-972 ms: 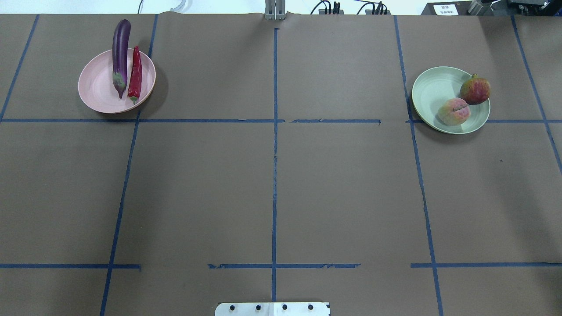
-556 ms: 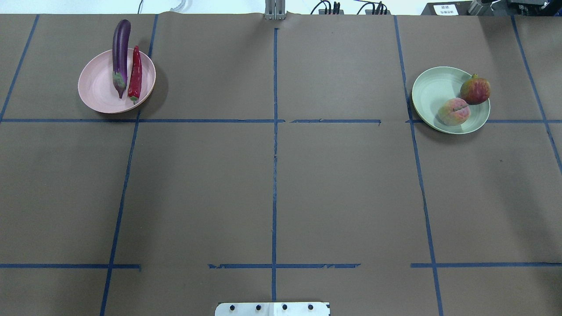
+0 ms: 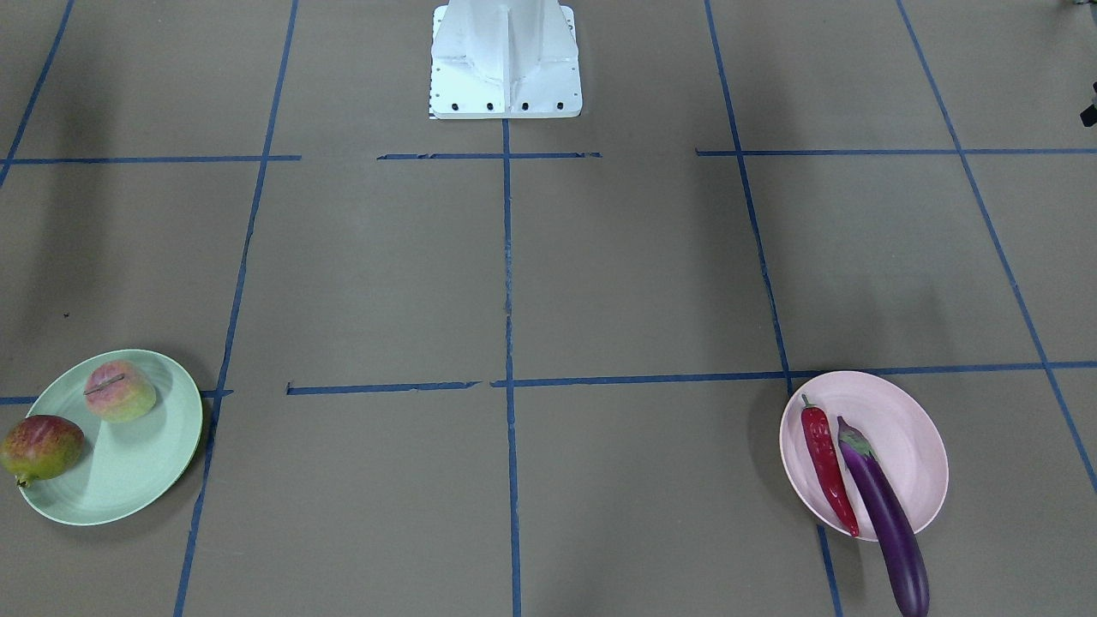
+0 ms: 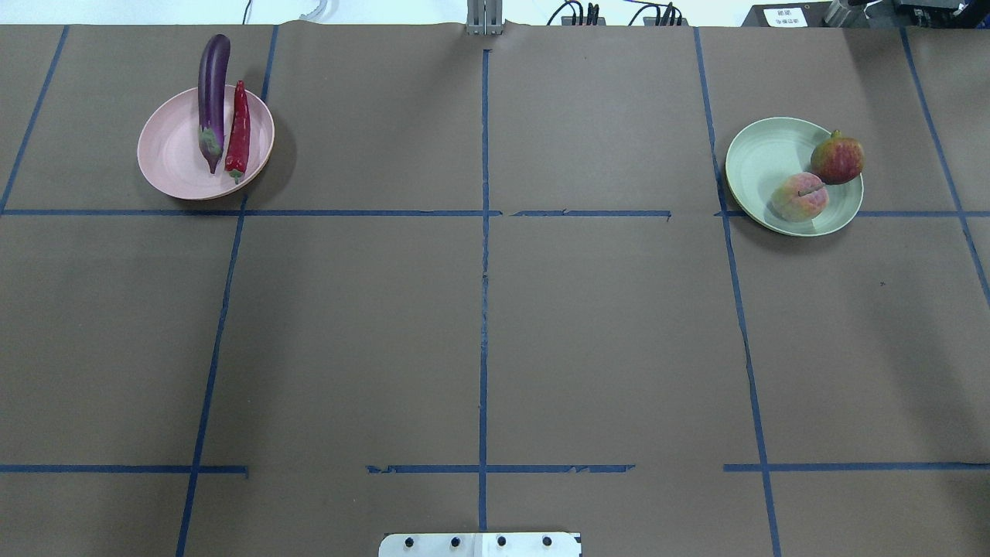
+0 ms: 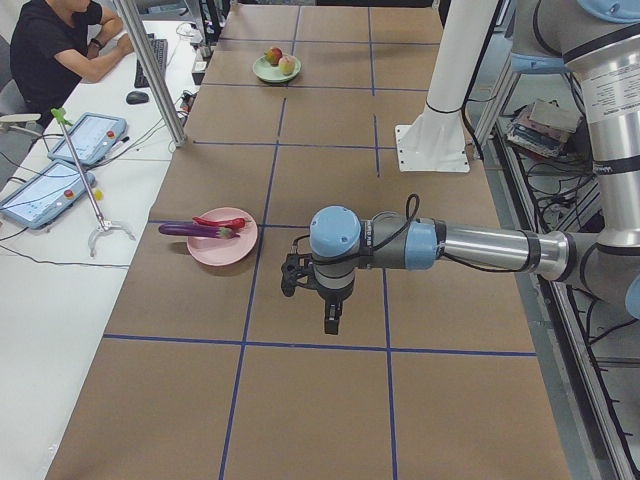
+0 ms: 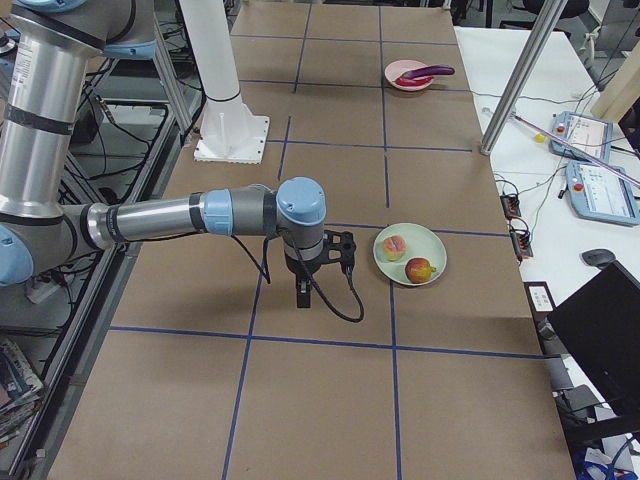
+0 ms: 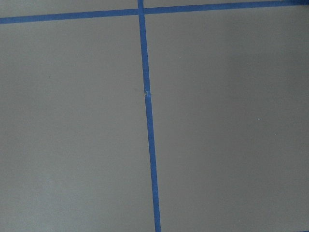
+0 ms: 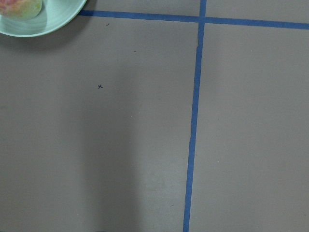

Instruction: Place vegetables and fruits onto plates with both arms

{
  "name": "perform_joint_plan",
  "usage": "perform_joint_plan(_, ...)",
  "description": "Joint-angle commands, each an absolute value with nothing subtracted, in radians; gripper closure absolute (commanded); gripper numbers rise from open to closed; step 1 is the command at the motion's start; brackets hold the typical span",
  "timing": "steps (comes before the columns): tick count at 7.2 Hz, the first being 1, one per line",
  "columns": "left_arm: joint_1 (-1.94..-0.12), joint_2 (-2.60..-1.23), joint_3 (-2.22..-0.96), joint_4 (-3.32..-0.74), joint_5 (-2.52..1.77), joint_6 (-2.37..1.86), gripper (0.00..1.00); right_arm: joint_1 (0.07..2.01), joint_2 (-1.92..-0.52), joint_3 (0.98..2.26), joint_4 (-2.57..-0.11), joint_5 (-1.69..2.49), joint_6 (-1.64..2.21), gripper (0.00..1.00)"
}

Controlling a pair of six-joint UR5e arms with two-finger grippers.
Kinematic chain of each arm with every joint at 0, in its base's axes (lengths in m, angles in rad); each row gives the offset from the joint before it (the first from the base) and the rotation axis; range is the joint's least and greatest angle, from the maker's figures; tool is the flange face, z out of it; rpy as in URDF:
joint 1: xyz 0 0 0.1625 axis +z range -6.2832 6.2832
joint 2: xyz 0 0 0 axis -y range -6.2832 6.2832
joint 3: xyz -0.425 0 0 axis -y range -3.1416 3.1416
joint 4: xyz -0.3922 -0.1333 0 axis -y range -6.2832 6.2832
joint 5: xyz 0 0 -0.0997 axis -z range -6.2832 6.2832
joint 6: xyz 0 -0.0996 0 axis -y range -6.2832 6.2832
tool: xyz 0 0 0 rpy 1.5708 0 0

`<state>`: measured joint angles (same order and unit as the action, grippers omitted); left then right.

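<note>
- Nothing stirs on the table (image 4: 495,348): against the overhead view of a second ago, every item lies exactly where it was.
- The eggplant (image 4: 212,93) lies across the pink plate (image 4: 174,155), its cap end in the dish and its far end poking out over the far rim. Same pose as before.
- The chili (image 4: 238,131) sits right alongside it in the same plate and hasn't shifted.
- Over on the other side, the peach (image 4: 800,197) rests inside the green plate (image 4: 762,155). The pomegranate (image 4: 838,158) perches at that plate's edge, just beside the peach, and neither has moved.
- So there's no fresh change, and that reads to me as a finished job: vegetables on one plate, fruits on the other, nothing loose on the table.
- The left gripper (image 5: 331,322) hangs over bare table near the pink plate, carrying nothing. It shows only in the side view, so I cannot tell whether its fingers are spread or pressed together.
- The right gripper (image 6: 303,298) hangs just beside the green plate, empty too. Again there's only a side view, so I cannot tell how its fingers stand.
- Neither arm appears in the overhead view, now or earlier.
</note>
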<state>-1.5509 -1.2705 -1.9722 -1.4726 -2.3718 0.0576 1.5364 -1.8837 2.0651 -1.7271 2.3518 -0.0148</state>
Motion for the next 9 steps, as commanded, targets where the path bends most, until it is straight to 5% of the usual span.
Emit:
perform_joint_plan(1, -1.552, -1.266, -1.979, -1.474, -2.362, 0.060, 0.00, 1.536, -1.882, 2.063, -1.724, 2.352, -0.014, 0.00)
perform_joint_plan(9, -1.548, -1.275, -1.985, -1.459, -2.362, 0.058, 0.00, 1.536, -1.884, 2.071, -1.724, 2.355, -0.011, 0.00)
